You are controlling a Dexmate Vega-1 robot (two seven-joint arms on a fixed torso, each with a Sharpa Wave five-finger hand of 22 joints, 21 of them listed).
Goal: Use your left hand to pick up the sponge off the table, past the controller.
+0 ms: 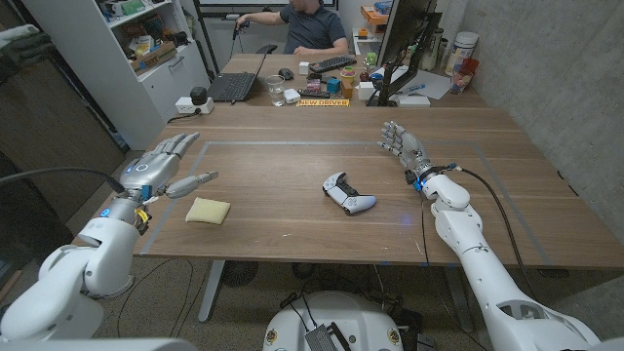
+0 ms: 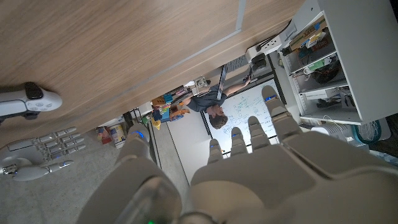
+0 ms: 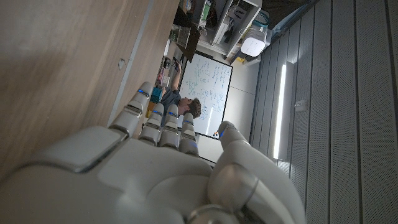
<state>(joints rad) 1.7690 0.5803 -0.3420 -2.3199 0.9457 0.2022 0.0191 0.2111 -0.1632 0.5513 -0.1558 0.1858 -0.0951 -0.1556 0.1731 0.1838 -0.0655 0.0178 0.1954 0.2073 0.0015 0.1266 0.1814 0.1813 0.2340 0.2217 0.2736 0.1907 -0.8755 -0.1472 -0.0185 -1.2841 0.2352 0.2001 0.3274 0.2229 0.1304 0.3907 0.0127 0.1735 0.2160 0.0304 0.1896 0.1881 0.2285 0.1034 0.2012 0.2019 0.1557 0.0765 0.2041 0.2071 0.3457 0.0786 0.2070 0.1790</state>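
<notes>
Sponge (image 1: 208, 211) is lying flat on the wooden table (image 1: 292, 166) in the left-centre of the head view, pale yellow and square. Left hand (image 1: 161, 168) is hovering just up and left of it, fingers spread wide and holding nothing; its thumb is pointing toward the frame centre above the sponge's upper edge, not touching. Controller (image 1: 348, 193), white with black trim, is lying at the centre of the frame, well apart from the sponge and to its right. Nothing is standing between the left hand and the sponge. Right hand (image 1: 404, 146) is waiting at the right-centre, fingers extended and apart, empty. At the top of the frame, a person (image 1: 310, 27) is sitting behind a second desk with a laptop (image 1: 232, 86), keyboard (image 1: 332, 64) and monitor (image 1: 405, 39).
</notes>
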